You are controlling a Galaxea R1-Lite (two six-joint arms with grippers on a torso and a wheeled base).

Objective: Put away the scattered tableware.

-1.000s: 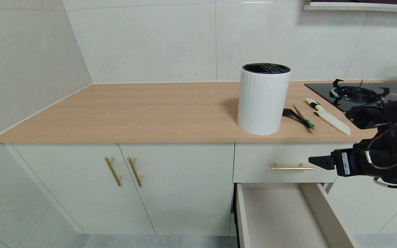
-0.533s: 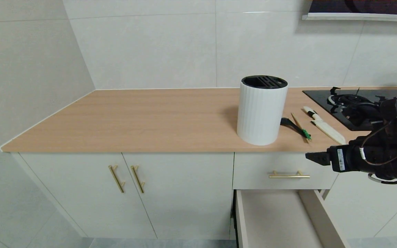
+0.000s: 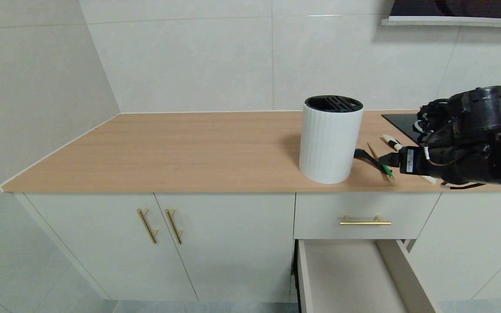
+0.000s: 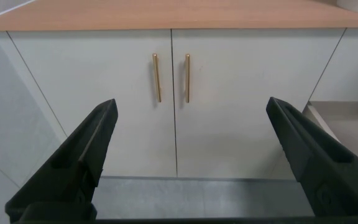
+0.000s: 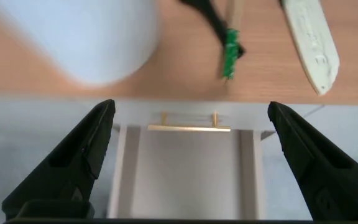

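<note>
While the right gripper (image 3: 384,160) hovers at right, fingers spread wide, the approach seems underway; next it must lower onto the green-tipped wooden stick (image 5: 231,46).

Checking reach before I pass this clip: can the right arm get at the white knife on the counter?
Probably yes. The right gripper hangs open by the front edge of the counter, with the white knife lying flat just ahead. Nothing covers the knife; the green-tipped utensil lies beside it, apart.

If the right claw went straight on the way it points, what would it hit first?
Probably the green-tipped utensil lying on the countertop, then the white holder; depth is unclear.
</note>
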